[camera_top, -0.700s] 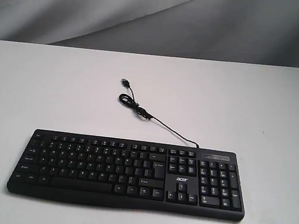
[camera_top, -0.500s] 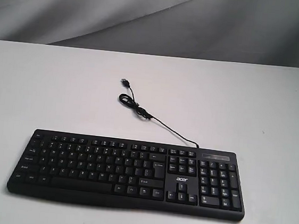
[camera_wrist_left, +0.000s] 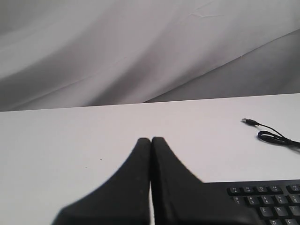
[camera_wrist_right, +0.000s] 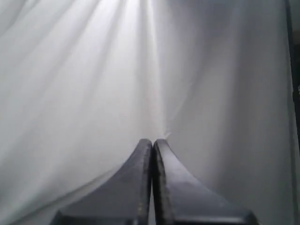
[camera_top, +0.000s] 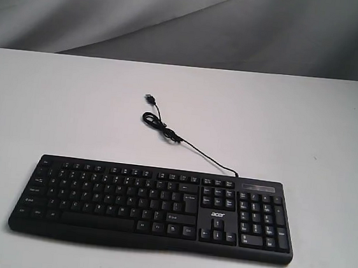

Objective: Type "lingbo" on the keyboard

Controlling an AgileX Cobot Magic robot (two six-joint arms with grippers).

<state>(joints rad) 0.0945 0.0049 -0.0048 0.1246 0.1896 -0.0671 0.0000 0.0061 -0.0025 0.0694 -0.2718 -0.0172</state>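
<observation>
The wide black keyboard lies flat near the table's front edge in the exterior view, its white "acer" logo to the left of the number pad. Its thin black USB cable runs back from the top edge and coils, ending in a loose plug. No arm shows in the exterior view. In the left wrist view my left gripper is shut and empty, with a corner of the keyboard beside it and the cable beyond. My right gripper is shut and empty, facing only grey cloth.
The white table stretches behind and beside the keyboard. A draped grey cloth backdrop hangs behind the table's far edge. A dark vertical edge shows at the side of the right wrist view.
</observation>
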